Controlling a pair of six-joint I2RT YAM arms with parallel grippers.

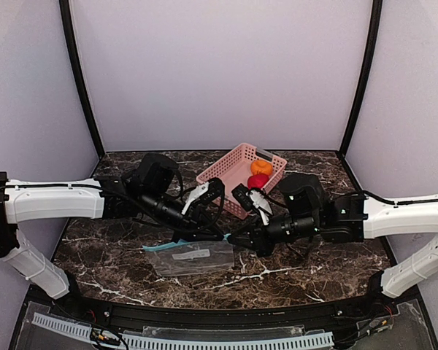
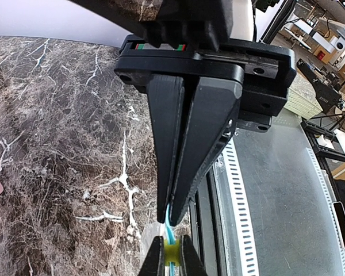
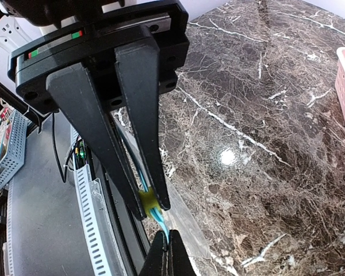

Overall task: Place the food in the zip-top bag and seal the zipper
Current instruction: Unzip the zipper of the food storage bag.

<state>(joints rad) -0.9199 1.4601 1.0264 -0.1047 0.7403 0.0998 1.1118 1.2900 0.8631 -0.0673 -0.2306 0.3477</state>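
Both claws meet mid-table: left claw [image 2: 171, 211] is pinched shut on the teal zipper [image 2: 169, 227], right claw [image 3: 152, 202] shut on the same strip just beside it, with a small yellow bit at its tips, can't tell what. Zip-top bag [image 1: 193, 257] hangs from the claws by its zipper edge, near side. Orange food [image 1: 261, 167] and red food [image 1: 258, 181] sit in the pink basket [image 1: 226, 171], far side. Looks like the bag-opening step; next move needs the two pinches pulled apart without the film slipping
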